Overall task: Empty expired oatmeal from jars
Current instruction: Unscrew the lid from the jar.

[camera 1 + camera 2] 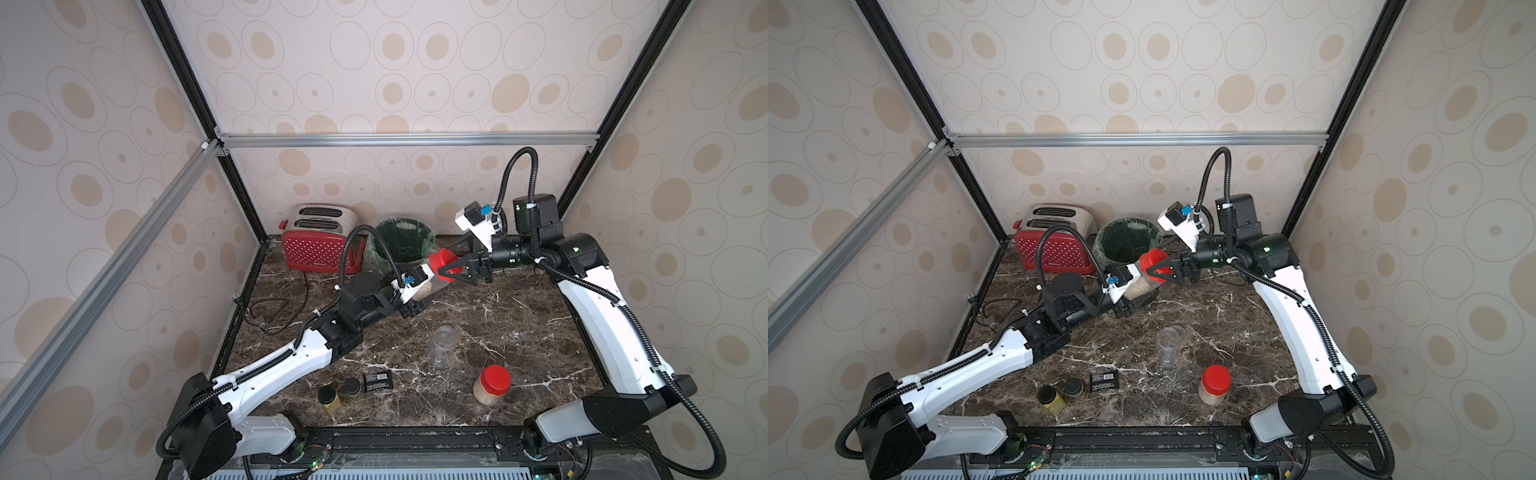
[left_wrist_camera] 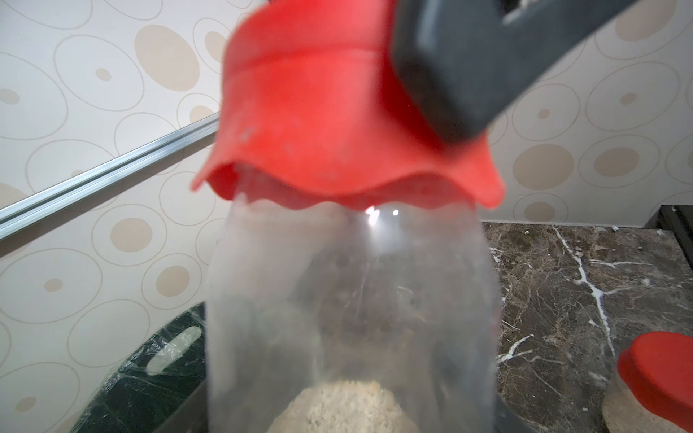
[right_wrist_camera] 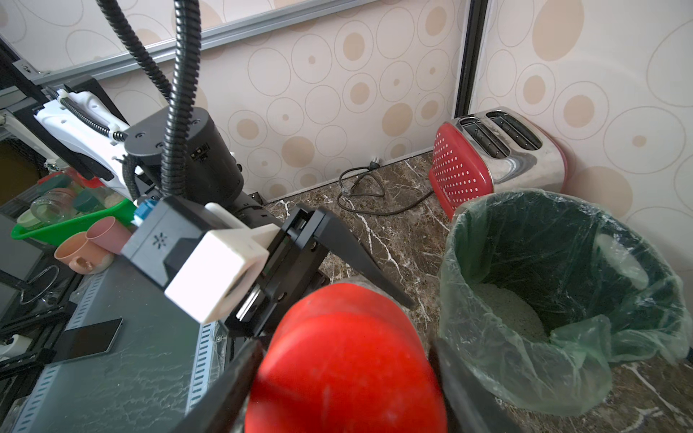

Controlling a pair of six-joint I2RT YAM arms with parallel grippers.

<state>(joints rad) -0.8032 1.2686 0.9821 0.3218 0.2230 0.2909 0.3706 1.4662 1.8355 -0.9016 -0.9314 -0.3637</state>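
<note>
Oatmeal [image 2: 345,406] sits low in the jar [image 2: 348,300] clamped by the left gripper [image 1: 420,297] beside the bin [image 3: 525,371]; the right gripper [image 1: 445,267] pinches its red lid [image 1: 444,258]. Best to twist it off squarely, holding the jar steady, before tipping over the bin.

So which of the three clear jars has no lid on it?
The empty jar in the middle of the table. The held jar and the front-right jar each have a red lid and oatmeal inside.
</note>
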